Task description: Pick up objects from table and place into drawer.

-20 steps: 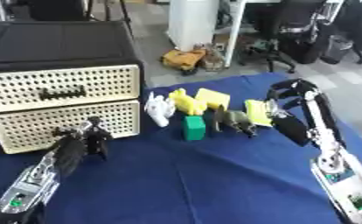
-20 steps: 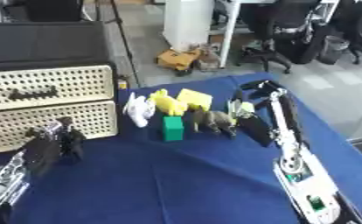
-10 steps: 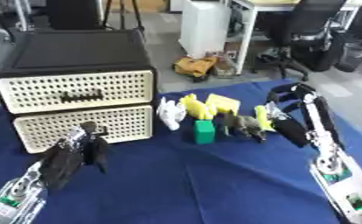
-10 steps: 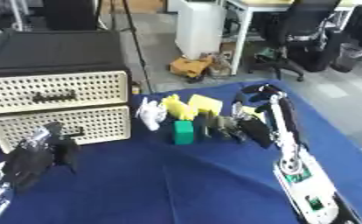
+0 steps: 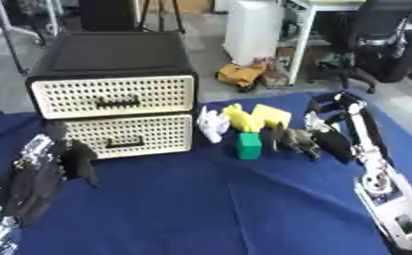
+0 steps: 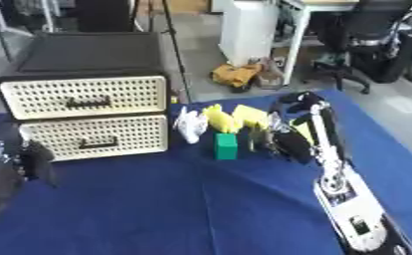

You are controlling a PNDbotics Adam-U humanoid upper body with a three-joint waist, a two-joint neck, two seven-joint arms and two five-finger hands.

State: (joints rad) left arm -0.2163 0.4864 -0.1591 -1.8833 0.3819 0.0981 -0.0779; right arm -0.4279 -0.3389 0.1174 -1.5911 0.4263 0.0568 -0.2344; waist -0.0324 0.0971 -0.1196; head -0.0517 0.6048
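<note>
A cabinet with a black top holds two cream perforated drawers, the upper and the lower, both closed. Right of it on the blue cloth stand a white figure, two yellow pieces, a green block and a dark animal toy. My right hand hangs just right of the animal toy, above a yellow-green thing. My left hand is raised in front of the lower drawer's left end, fingers relaxed and holding nothing.
The blue cloth covers the table. Beyond the far edge are office chairs, a white bin and a yellow-brown object on the floor.
The whole picture has shifted as the head moved, showing more of the cabinet. My left hand now sits further left of the lower drawer's handle. The right arm stays by the toys.
</note>
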